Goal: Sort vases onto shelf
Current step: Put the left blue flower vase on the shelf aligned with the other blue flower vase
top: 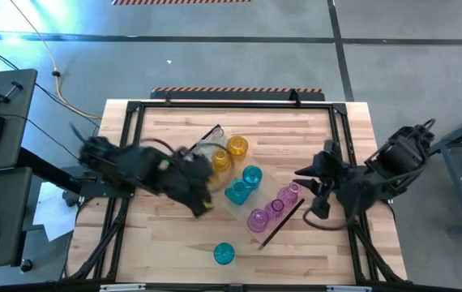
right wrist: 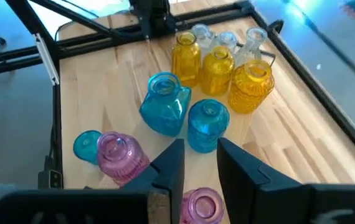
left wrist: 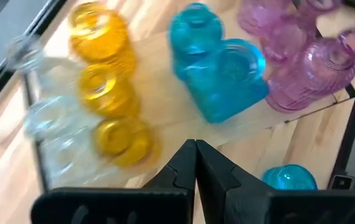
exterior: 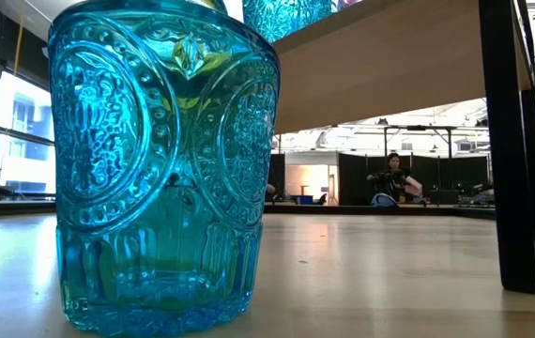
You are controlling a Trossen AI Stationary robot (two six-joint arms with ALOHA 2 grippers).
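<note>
The striped wood table [top: 174, 243] sits in a black frame on a grey concrete floor [top: 215, 49]. The shelf [top: 275, 182] lies diagonally on it, carrying clear, amber, teal and pink vases [top: 251, 180]. One teal vase [top: 224, 254] stands alone near the front edge. Left gripper [left wrist: 195, 163] pinched closed, empty, near the shelf. Right gripper [right wrist: 200, 163] narrowly parted, empty, beside the pink end.

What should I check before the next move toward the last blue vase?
1. Left claw shut, empty: ok.
2. Right claw slightly open, holding nothing: ok.
3. Lone blue vase upright on the table, off the shelf: not ok.
4. Sorted by colour on the shelf, yellow vases, blue vases, pink vases: ok.
5. Clear vases count: three.
</note>
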